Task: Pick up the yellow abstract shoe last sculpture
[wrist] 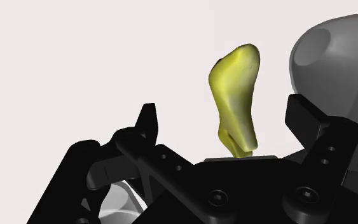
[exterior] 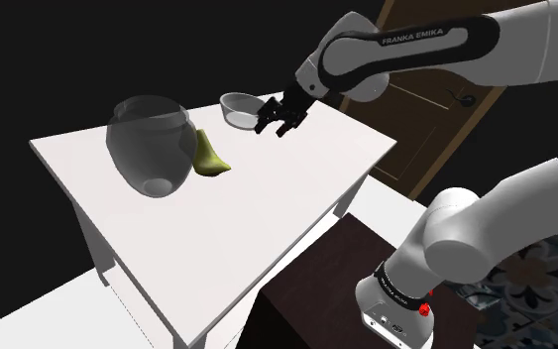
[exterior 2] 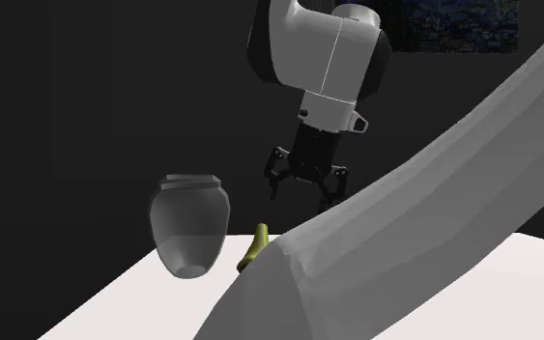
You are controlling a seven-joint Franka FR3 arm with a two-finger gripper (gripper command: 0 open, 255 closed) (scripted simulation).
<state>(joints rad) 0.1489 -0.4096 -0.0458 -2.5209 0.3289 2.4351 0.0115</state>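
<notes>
Jaws apart and empty over open table (exterior: 267, 228), yellow sculpture (wrist: 234, 95) ahead, perhaps touching grey jar (exterior: 148, 144).

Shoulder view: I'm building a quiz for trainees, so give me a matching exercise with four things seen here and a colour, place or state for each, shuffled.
Things:
1. sculpture
2. jar
3. bowl
4. gripper

Descriptions:
A. jaws apart, above the table
B. yellow-green, lying beside the jar
C. translucent grey, the largest thing on the table
D. shallow, near the table's far edge

Pairs: 1-B, 2-C, 3-D, 4-A
</notes>
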